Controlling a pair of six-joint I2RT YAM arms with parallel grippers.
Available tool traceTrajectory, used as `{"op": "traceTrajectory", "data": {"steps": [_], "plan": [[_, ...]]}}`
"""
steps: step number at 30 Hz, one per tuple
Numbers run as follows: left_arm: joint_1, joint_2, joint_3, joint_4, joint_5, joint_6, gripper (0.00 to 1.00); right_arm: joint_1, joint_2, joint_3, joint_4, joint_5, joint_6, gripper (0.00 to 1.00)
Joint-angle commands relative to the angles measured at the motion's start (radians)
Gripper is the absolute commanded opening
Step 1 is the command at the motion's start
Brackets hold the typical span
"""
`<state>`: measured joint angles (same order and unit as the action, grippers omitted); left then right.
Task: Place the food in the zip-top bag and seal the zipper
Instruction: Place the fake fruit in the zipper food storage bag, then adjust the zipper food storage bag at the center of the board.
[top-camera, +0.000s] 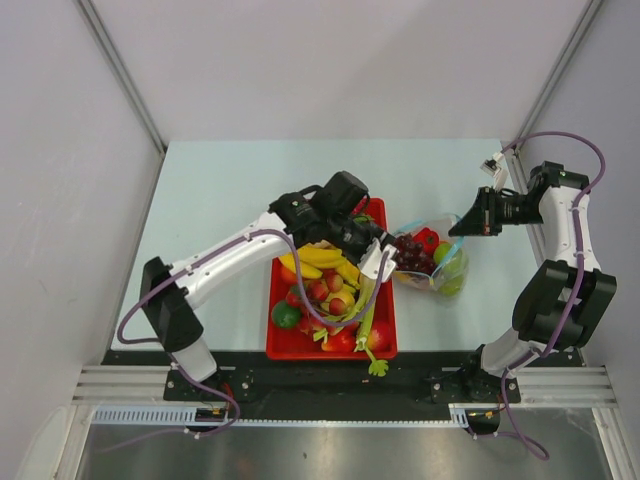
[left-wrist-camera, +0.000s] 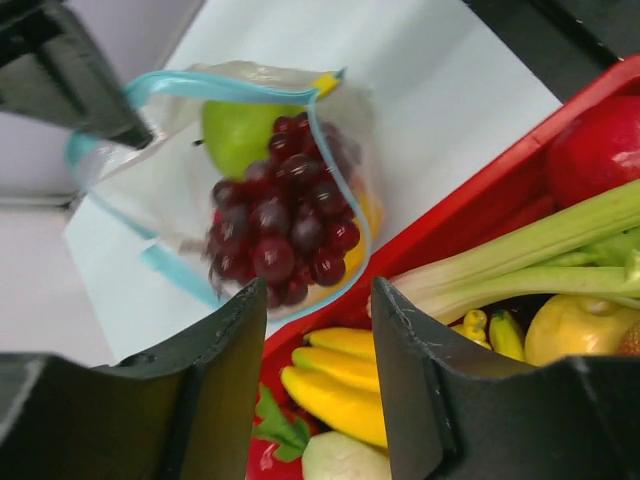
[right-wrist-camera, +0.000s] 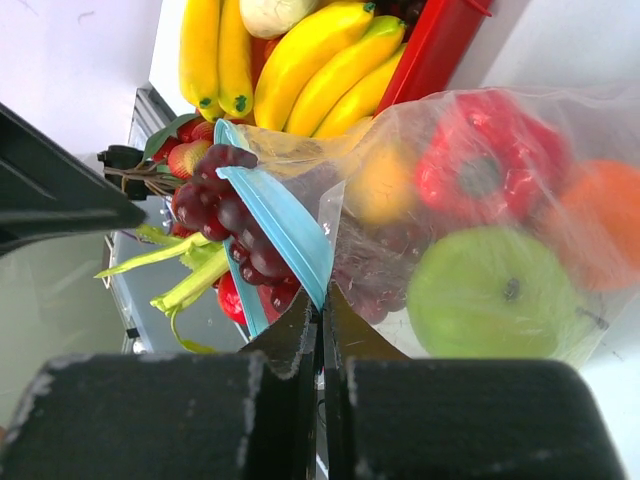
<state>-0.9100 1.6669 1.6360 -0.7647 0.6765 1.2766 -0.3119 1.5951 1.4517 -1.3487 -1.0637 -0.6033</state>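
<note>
Overhead view of a pale table (top-camera: 230, 190), boxed in by white panels at the left, top and right of the frame. At lower centre, a red tray (top-camera: 271, 335) heaped with toy food: bananas (top-camera: 322, 262), celery (top-camera: 367, 322), a green lime (top-camera: 286, 316), red fruit (top-camera: 318, 290). Just right of the tray's right wall, very near it, the zip-top bag (top-camera: 450, 277), mouth turned toward the tray. Bare surface across the whole upper half and down the left side; only a narrow strip between bag and right table edge.

Over the tray's upper right corner, the left gripper (top-camera: 390, 262), jaws spread with nothing between them. In the left wrist view, its two dark fingers (left-wrist-camera: 225, 380) at the bottom of the frame, gap aimed at the bag's mouth. In that mouth, the purple grape bunch (left-wrist-camera: 280, 235), spilling partly over the lip, just beyond the fingertips. Behind the grapes, a green fruit (left-wrist-camera: 235, 135). Across the upper left, the zipper (left-wrist-camera: 215, 85), a blue loop gaping wide.

At the bag's upper right edge, the right gripper (top-camera: 463, 232), fingers pressed together on the zipper strip. In the right wrist view, that pinch at lower centre; through the clear plastic at right, a red pepper (right-wrist-camera: 480, 165) and an orange piece (right-wrist-camera: 600, 220).
</note>
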Motion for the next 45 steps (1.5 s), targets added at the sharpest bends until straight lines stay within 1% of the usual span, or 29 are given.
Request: {"op": "traceTrajectory", "data": {"steps": [1, 2, 5, 12, 15, 18, 19, 20, 21, 22, 23, 25, 26, 27, 28, 29, 30, 32, 36, 39, 42, 43, 45], "plan": [[-0.027, 0.062, 0.058, -0.099, 0.031, 0.148, 0.46, -0.007, 0.002, 0.044, -0.167, 0.004, -0.026, 0.0], [-0.039, 0.07, 0.058, -0.123, 0.002, 0.189, 0.44, -0.007, -0.001, 0.042, -0.167, 0.005, -0.024, 0.0], [-0.055, 0.103, 0.048, -0.131, -0.05, 0.227, 0.41, -0.007, -0.006, 0.044, -0.168, 0.01, -0.023, 0.0], [-0.061, 0.132, 0.016, -0.032, -0.106, 0.213, 0.42, -0.007, -0.007, 0.044, -0.167, 0.008, -0.021, 0.0], [-0.061, 0.154, 0.008, 0.004, -0.14, 0.214, 0.39, -0.007, -0.007, 0.042, -0.168, 0.01, -0.021, 0.0], [-0.059, 0.175, 0.024, 0.004, -0.153, 0.214, 0.26, -0.007, -0.006, 0.042, -0.168, 0.008, -0.023, 0.0], [-0.061, 0.185, 0.027, 0.005, -0.166, 0.214, 0.15, -0.007, -0.006, 0.044, -0.168, 0.007, -0.024, 0.0], [-0.061, 0.186, 0.031, 0.01, -0.167, 0.213, 0.08, -0.007, -0.007, 0.044, -0.168, 0.005, -0.024, 0.0], [-0.061, 0.188, 0.042, 0.008, -0.163, 0.211, 0.02, -0.007, -0.007, 0.044, -0.167, 0.007, -0.026, 0.0], [-0.063, 0.179, 0.047, 0.013, -0.146, 0.207, 0.0, -0.006, -0.007, 0.042, -0.167, 0.007, -0.027, 0.0], [-0.063, 0.175, 0.057, 0.013, -0.129, 0.193, 0.0, -0.006, -0.004, 0.045, -0.168, 0.008, -0.03, 0.0], [-0.066, 0.168, 0.128, -0.008, -0.091, 0.181, 0.0, 0.003, -0.001, 0.077, -0.167, 0.033, -0.047, 0.0], [-0.076, 0.159, 0.162, -0.018, -0.062, 0.141, 0.0, 0.007, 0.002, 0.096, -0.165, 0.048, -0.052, 0.0], [-0.084, 0.153, 0.233, -0.01, -0.045, 0.109, 0.0, 0.013, 0.002, 0.117, -0.164, 0.062, -0.056, 0.0], [-0.09, 0.148, 0.27, 0.004, -0.014, 0.071, 0.0, 0.022, 0.0, 0.169, -0.158, 0.088, -0.059, 0.0], [-0.099, 0.134, 0.301, 0.055, 0.033, -0.019, 0.0, 0.031, 0.0, 0.191, -0.138, 0.102, -0.056, 0.0], [-0.107, 0.128, 0.326, 0.092, 0.046, -0.064, 0.0, 0.037, 0.002, 0.214, -0.127, 0.114, -0.053, 0.0], [-0.136, 0.137, 0.317, 0.151, 0.023, -0.121, 0.0, 0.065, 0.002, 0.255, -0.103, 0.145, -0.049, 0.0], [-0.167, 0.189, 0.285, 0.099, -0.061, -0.102, 0.0, 0.105, -0.001, 0.274, -0.076, 0.185, -0.056, 0.0], [-0.167, 0.202, 0.224, 0.14, -0.121, -0.147, 0.0, 0.128, -0.018, 0.268, -0.066, 0.244, -0.078, 0.0], [-0.164, 0.189, 0.194, 0.182, -0.137, -0.224, 0.0, 0.143, -0.032, 0.279, -0.055, 0.298, -0.107, 0.0], [-0.164, 0.186, 0.191, 0.221, -0.134, -0.291, 0.0, 0.145, -0.043, 0.279, -0.05, 0.306, -0.111, 0.0], [-0.165, 0.186, 0.17, 0.251, -0.146, -0.333, 0.0, 0.161, -0.053, 0.254, -0.041, 0.323, -0.118, 0.0]]}}
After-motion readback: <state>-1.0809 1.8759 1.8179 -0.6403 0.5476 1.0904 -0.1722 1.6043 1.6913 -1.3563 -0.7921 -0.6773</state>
